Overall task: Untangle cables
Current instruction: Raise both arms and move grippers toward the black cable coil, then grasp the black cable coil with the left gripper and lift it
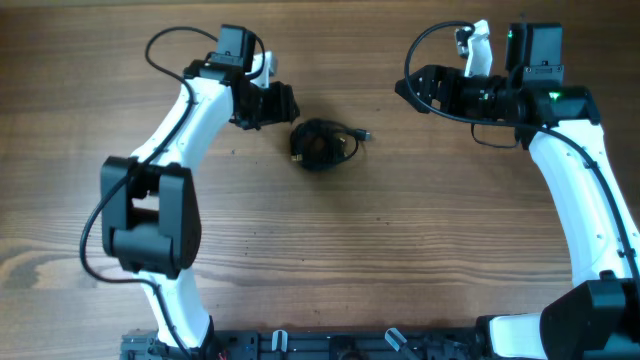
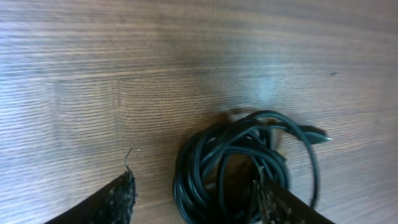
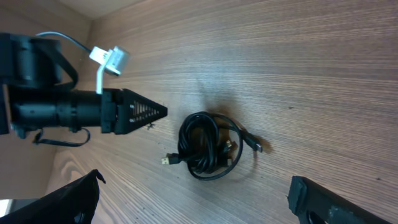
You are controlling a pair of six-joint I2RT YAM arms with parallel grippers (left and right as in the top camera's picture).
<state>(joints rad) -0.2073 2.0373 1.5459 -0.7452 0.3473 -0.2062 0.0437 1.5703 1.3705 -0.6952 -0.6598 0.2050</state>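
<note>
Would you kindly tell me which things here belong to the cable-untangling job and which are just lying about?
Job: tangled cables; left fingers, close to the bundle; right fingers, farther off.
Lying about: nothing loose; only the wooden table and the arms' own thicker wires.
</note>
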